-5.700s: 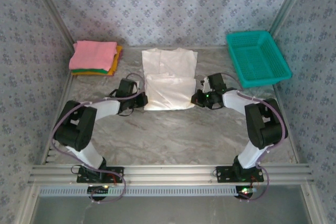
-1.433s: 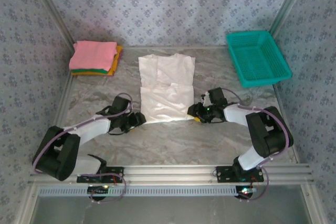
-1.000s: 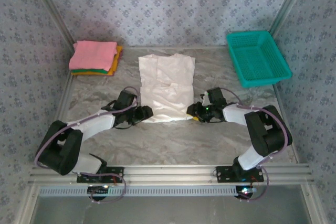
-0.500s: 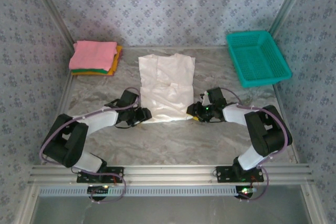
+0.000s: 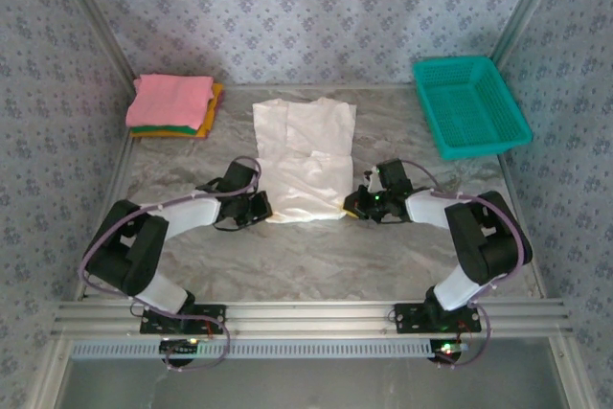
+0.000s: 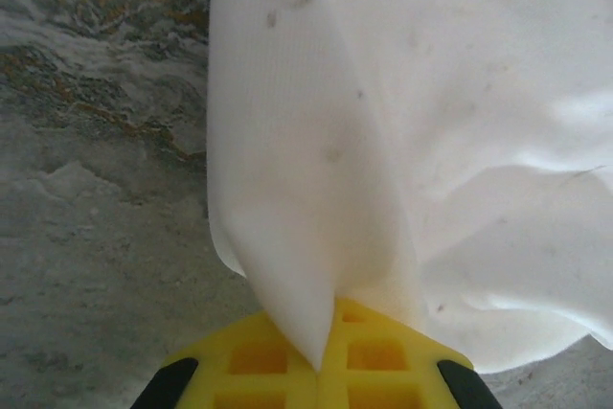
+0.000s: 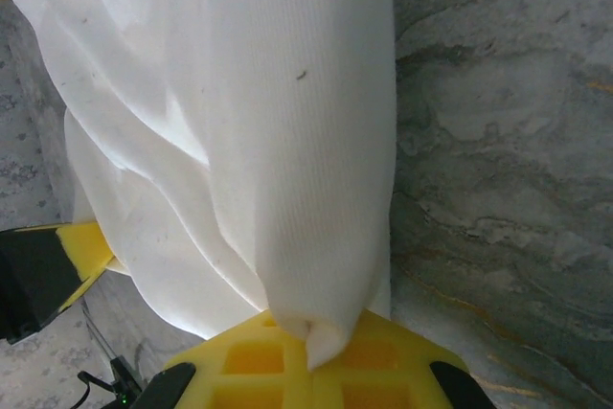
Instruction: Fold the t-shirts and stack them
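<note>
Top external | left claw [image 5: 261, 207], right claw [image 5: 351, 205] newly clamped on white t-shirt [image 5: 305, 146] hem | earlier open

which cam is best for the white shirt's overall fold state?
Top external: the whole white shirt is in frame, partly folded, near corners pinched by the left gripper and right gripper. Each wrist view gives a close-up of one pinched corner and nearby cloth, not the outline.
</note>
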You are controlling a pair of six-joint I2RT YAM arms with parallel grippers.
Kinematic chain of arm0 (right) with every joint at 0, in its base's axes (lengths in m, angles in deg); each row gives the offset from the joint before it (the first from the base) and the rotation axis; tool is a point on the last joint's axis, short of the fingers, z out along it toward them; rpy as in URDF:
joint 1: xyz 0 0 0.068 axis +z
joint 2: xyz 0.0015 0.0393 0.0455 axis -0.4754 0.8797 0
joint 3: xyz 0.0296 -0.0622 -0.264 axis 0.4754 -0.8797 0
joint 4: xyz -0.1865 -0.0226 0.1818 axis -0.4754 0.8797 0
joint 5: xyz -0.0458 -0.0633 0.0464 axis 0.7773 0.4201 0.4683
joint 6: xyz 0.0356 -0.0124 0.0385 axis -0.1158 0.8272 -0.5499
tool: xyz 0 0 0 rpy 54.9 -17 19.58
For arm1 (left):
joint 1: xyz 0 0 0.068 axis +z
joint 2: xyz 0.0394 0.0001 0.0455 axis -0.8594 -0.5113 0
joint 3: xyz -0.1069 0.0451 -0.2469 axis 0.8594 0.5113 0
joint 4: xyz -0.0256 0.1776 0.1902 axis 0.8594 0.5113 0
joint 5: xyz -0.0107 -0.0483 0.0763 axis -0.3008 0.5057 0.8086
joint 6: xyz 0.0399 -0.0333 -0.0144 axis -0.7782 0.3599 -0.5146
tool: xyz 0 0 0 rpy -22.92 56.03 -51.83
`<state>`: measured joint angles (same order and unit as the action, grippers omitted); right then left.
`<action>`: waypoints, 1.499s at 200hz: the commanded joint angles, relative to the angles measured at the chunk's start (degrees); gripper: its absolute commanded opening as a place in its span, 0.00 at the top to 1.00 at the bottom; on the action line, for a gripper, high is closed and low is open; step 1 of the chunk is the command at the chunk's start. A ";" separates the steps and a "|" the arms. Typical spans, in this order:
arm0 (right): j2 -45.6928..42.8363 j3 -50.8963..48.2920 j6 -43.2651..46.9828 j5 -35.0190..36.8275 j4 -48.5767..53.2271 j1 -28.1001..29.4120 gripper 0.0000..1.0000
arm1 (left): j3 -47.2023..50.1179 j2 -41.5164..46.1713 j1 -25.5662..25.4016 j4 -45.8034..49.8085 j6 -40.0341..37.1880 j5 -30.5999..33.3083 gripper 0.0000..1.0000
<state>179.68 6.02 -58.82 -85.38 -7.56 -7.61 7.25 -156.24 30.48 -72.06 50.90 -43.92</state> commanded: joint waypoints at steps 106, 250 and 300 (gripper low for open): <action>-40.27 -14.38 -7.29 14.47 20.84 13.75 1.00 | 9.43 27.28 -14.22 11.21 2.43 5.26 1.00; 2.70 38.34 15.33 11.84 26.76 -6.17 1.00 | -34.45 -8.11 7.50 7.71 -19.00 -9.55 1.00; 22.40 58.37 14.56 7.43 30.37 -9.89 0.88 | -55.85 -27.20 12.15 14.11 -23.01 -9.55 0.52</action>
<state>193.40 55.50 -44.98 -75.33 20.42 -15.00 -36.57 -175.22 40.12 -61.33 31.74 -53.01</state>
